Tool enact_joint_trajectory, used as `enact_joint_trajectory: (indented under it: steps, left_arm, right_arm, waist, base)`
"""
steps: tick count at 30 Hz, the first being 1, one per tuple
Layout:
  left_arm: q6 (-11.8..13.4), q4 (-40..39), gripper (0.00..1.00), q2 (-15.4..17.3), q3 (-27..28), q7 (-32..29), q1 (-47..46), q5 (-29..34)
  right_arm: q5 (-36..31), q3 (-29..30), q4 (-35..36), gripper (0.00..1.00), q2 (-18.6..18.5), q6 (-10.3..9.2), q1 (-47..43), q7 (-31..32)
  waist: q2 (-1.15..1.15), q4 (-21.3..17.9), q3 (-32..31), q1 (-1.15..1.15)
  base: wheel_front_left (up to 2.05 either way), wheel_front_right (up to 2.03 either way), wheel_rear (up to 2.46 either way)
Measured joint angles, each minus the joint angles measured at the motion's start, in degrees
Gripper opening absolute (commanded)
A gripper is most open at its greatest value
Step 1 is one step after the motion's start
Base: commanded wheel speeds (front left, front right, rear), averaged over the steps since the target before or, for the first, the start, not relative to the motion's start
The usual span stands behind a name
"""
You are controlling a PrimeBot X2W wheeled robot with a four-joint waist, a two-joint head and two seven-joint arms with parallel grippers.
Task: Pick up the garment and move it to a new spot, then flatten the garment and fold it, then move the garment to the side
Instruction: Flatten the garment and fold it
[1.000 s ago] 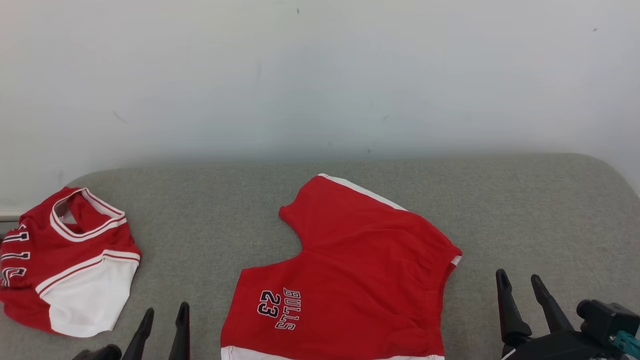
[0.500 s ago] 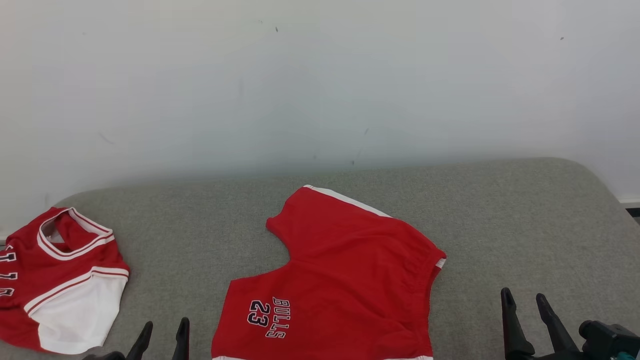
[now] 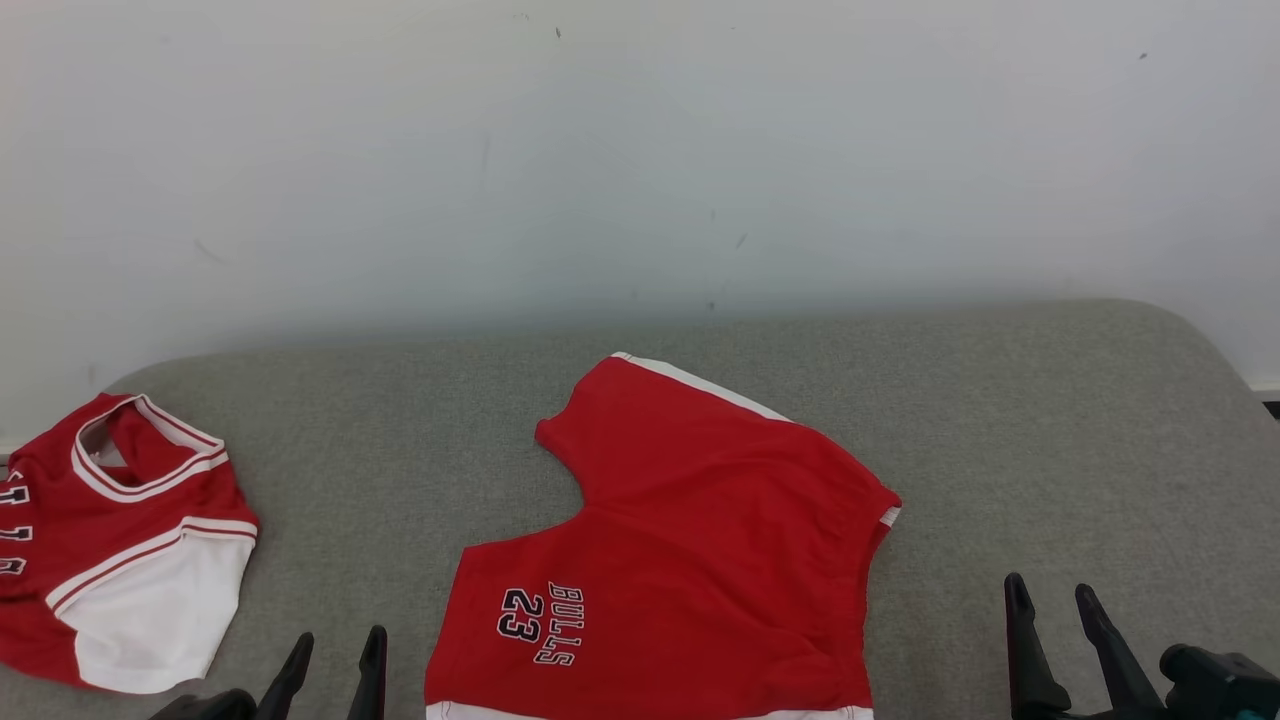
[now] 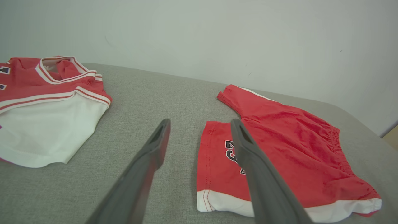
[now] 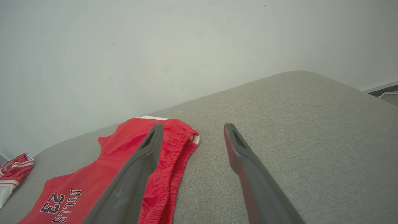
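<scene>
On the bench [image 3: 1050, 420], the shorts [image 3: 700, 560] lie spread flat between my left claw [image 3: 341, 637] and right claw [image 3: 1050, 586], both released and empty. I judge folding comes next: each claw must reach in and pinch an edge.

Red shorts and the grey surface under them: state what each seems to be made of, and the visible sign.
Red shorts: soft matte knit fabric, possibly cotton or polyester; gathered elastic waistband, loose wrinkles. Grey surface: upholstery cloth with a fine woven texture, probably over padding, judging by its rounded edge.
</scene>
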State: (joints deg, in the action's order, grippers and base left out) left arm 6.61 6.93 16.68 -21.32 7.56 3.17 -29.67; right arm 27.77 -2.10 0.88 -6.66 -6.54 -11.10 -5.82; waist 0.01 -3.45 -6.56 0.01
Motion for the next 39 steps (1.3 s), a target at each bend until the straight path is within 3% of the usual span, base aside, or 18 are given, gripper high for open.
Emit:
enact_joint_trajectory:
  steps: [9, 15, 23, 39]
  left_arm:
    - [0.4, -0.2, 1.0, 0.0, 0.2, -2.7, 0.0, -0.1]
    - [-0.7, 1.7, 1.0, 0.1, -3.9, -10.0, 0.0, -0.7]
    - [-3.3, 8.8, 1.0, 1.4, -9.1, -19.2, -5.5, 0.7]
    - [-6.7, 18.5, 1.0, -0.5, -11.5, -26.3, -11.4, 0.8]
  right_arm:
    - [-0.3, -1.2, -0.8, 1.0, 0.0, 0.58, 1.2, -0.3]
    - [-4.0, -9.4, -3.4, 1.0, -2.1, 2.93, 1.1, 7.6]
    - [-6.7, -15.4, -7.8, 1.0, -2.4, 3.98, 3.4, 16.0]
    - [-8.7, -18.3, -15.4, 1.0, -0.8, 3.52, 8.2, 22.5]
  waist:
    - [0.0, 0.6, 0.4, 0.0]
    - [0.0, 0.8, 0.5, 0.0]
    - [0.0, 0.8, 0.7, 0.0]
    - [0.0, 0.7, 1.1, 0.0]
  base:
    - [0.0, 0.0, 0.0]
    - [0.0, 0.0, 0.0]
    - [0.0, 0.0, 0.0]
    - [0.0, 0.0, 0.0]
